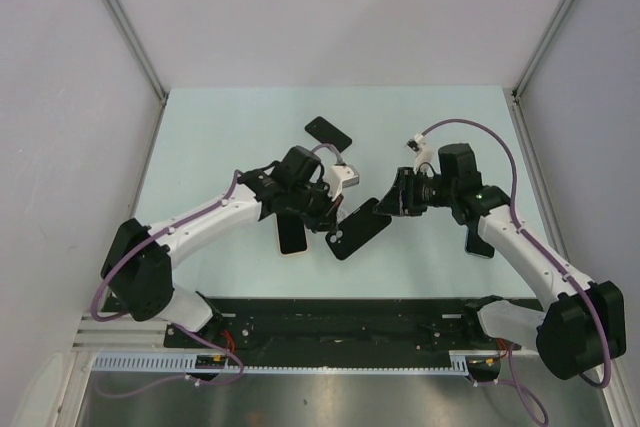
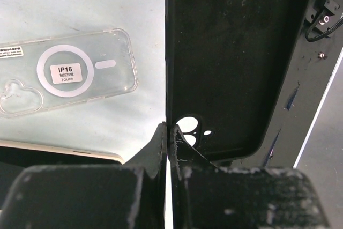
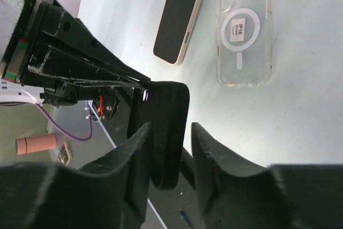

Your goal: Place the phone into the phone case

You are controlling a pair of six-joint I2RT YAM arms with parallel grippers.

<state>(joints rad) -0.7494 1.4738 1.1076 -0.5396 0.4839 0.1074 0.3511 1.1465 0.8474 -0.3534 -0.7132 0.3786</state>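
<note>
Closest to the left wrist lens, my left gripper [image 2: 168, 132] is pinched together on the camera-hole edge of one black case [image 2: 230, 52], holding it up off the table [image 2: 80, 4]. Beyond it lie one clear case [image 2: 69, 73] and, just beside that, the pale edge of one phone [image 2: 53, 151].

From the right wrist, my right gripper [image 3: 171, 130] stands apart, its two fingers [image 3: 214, 154] straddling the black case's rounded end; whether they touch it I cannot tell. Farther off lie that one phone, screen up, and the one clear case, side by side.

From above, both grippers meet at the black case mid-table. I count three more dark pieces: a dark slab [image 1: 328, 131] at the back, a second slab [image 1: 291, 234] by my left arm and a third slab [image 1: 481, 243] under my right.
</note>
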